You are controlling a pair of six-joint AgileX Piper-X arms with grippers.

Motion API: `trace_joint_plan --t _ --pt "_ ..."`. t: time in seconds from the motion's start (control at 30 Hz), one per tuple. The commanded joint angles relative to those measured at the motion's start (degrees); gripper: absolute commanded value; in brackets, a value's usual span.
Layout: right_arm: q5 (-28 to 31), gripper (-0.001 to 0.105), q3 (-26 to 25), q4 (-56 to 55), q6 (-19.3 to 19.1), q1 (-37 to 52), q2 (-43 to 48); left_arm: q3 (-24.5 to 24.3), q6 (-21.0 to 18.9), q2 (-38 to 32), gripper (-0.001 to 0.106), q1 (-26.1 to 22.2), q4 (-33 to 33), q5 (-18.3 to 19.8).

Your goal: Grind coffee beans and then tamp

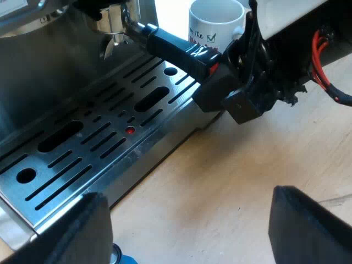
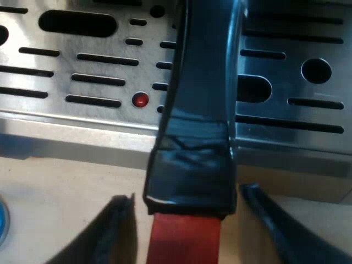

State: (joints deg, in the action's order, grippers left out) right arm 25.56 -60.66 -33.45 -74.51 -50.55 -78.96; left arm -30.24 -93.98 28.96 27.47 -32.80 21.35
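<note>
Left wrist view, nearest first: L gripper [image 1: 192,231] hangs low over the wood table [image 1: 231,170]. Its two black fingers [image 1: 313,220] are spread wide w/ nothing betw them. A bit of a blue thing [image 1: 124,259] sits on the table by one finger, too cut off to name.

Next out is the espresso machine [image 1: 49,60]. Its steel drip tray [image 1: 82,159] meets the table just past the fingers; it has long slots and a small red dot [image 1: 130,130] near the middle. Above the tray is the holder [image 1: 113,38], metal head up at the machine's front. Can't tell if it's fully locked in. Its dark handle [image 1: 170,47] sticks out over the tray's front edge.

R gripper [image 1: 228,88] is at the handle's outer end, where a sliver of the red end [image 1: 213,69] shows. Farthest is a white mug [image 1: 216,22] w/ printed text, behind the handle and beside the machine.

Right wrist view: R gripper [image 2: 188,195] has its fingers [image 2: 110,231] apart, one each side of the handle's end. One finger is clearly off it and the other is close by the black wrap. A gap shows on both sides, so it straddles the handle w/o clamping.

Handle [image 2: 203,82] runs out from betw the fingers, over the table strip and then the tray, red end [image 2: 184,239] nearest. The red dot [image 2: 141,99] sits just beside the handle.
</note>
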Motion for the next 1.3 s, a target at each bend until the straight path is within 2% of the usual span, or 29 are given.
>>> trace_joint_plan --t 0.03,0.37,1.3 --pt "-0.12 0.03 -0.43 -0.14 -0.27 0.35 -0.01 -0.23 -0.04 -0.17 0.062 0.36 0.21 0.39" --pt "-0.12 0.0 -0.43 -0.16 -0.27 0.35 -0.01 -0.23 -0.04 -0.17 0.062 0.36 0.21 0.39" --pt "-0.12 0.0 -0.43 -0.16 -0.69 0.19 0.6 -0.23 -0.04 -0.17 0.062 0.36 0.21 0.39"
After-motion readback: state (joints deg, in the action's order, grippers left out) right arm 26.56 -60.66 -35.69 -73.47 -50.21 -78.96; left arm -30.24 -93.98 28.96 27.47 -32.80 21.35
